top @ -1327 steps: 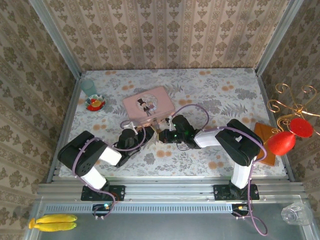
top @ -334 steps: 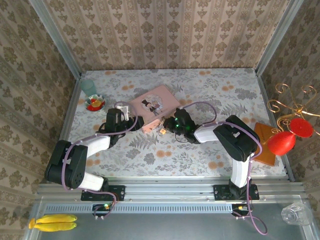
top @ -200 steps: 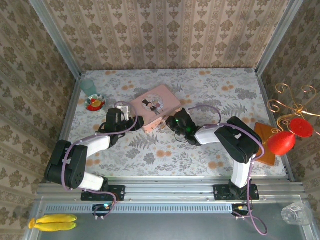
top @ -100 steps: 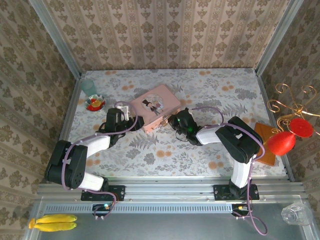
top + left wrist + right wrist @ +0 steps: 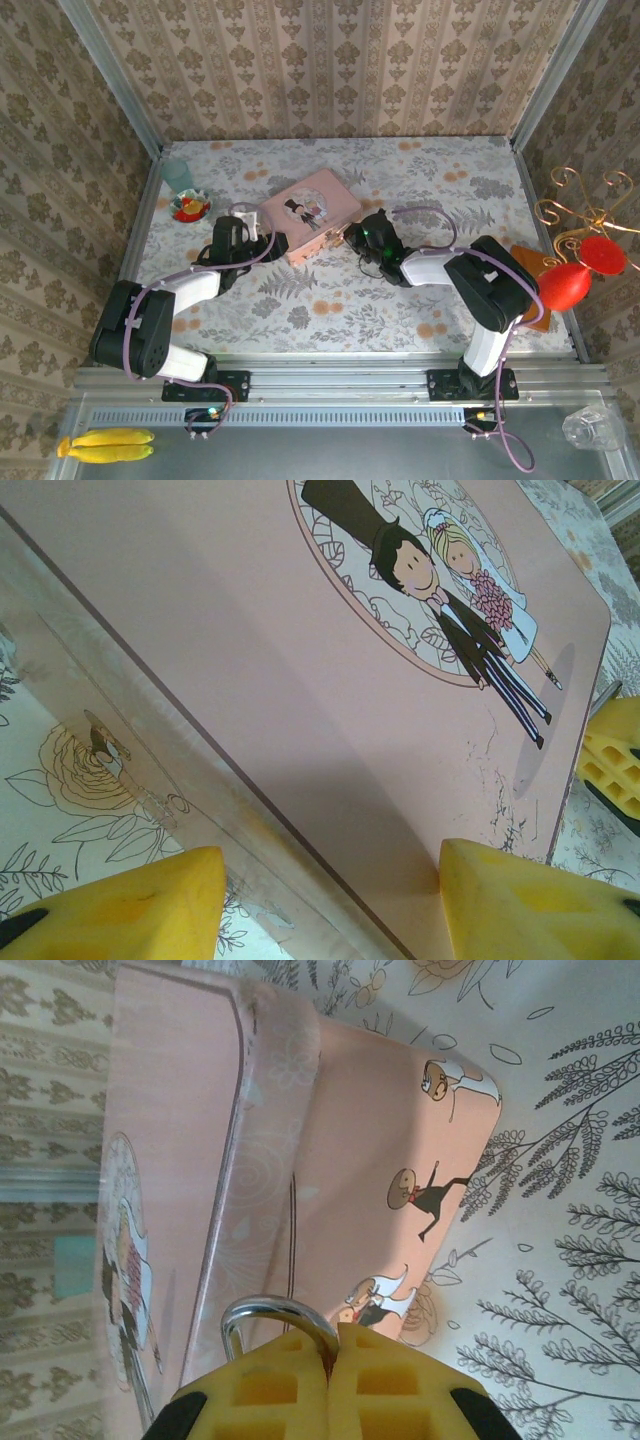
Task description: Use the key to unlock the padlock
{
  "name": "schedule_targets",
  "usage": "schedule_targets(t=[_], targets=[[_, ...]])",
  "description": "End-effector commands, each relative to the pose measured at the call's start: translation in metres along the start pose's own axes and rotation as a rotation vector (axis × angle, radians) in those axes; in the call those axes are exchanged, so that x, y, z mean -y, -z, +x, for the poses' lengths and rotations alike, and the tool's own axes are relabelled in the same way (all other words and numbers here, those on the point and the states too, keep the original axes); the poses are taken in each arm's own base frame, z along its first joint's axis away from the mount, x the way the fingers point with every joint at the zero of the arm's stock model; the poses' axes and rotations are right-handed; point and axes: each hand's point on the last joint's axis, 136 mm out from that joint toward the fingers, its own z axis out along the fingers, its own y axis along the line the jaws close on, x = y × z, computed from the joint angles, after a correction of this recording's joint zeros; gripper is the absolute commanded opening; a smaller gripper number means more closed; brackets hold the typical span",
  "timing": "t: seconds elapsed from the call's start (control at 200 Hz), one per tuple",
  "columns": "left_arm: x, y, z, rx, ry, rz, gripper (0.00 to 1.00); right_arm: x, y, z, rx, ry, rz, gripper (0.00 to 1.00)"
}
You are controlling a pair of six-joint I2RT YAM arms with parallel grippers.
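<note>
The pink tin [image 5: 308, 210] lies at an angle on the floral table. My left gripper [image 5: 268, 243] is at its near left corner. In the left wrist view the yellow fingers [image 5: 120, 905] straddle the tin's edge [image 5: 300, 660], part open. My right gripper [image 5: 352, 238] is at the tin's near right side, shut on the padlock. In the right wrist view only the padlock's silvery shackle [image 5: 280, 1312] sticks out above the closed pads of the right gripper [image 5: 330, 1345], close to the tin's front wall [image 5: 380, 1160]. The key is hidden.
A teal cup [image 5: 178, 175] and a small dish of red bits [image 5: 190, 207] stand at the back left. A wooden board [image 5: 530, 272] and a gold stand with red ornaments [image 5: 580, 265] are at the right edge. Bananas [image 5: 105, 445] lie off the table, bottom left.
My right gripper has moved up and right along the tin's near side, still shut on the padlock. The left arm and the tin have moved too.
</note>
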Motion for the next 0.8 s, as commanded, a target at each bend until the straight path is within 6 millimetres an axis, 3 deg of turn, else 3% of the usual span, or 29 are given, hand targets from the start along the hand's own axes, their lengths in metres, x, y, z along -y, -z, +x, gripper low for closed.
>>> schedule_targets(t=[0.0,0.24,0.56,0.795], targets=[[-0.016,0.005,0.013,-0.038,0.025,-0.068,0.59,-0.029,0.009,-0.002,-0.034,0.115,-0.040,0.00],[-0.023,0.017,0.007,0.026,0.026,-0.107,0.59,-0.036,0.031,0.016,-0.154,0.300,-0.017,0.00],[-0.026,0.040,-0.008,0.162,0.034,-0.108,0.60,-0.037,0.092,0.048,-0.256,0.656,0.090,0.00],[-0.021,0.053,-0.017,0.246,0.015,-0.087,0.61,-0.014,0.126,0.077,-0.363,0.809,0.170,0.00]])
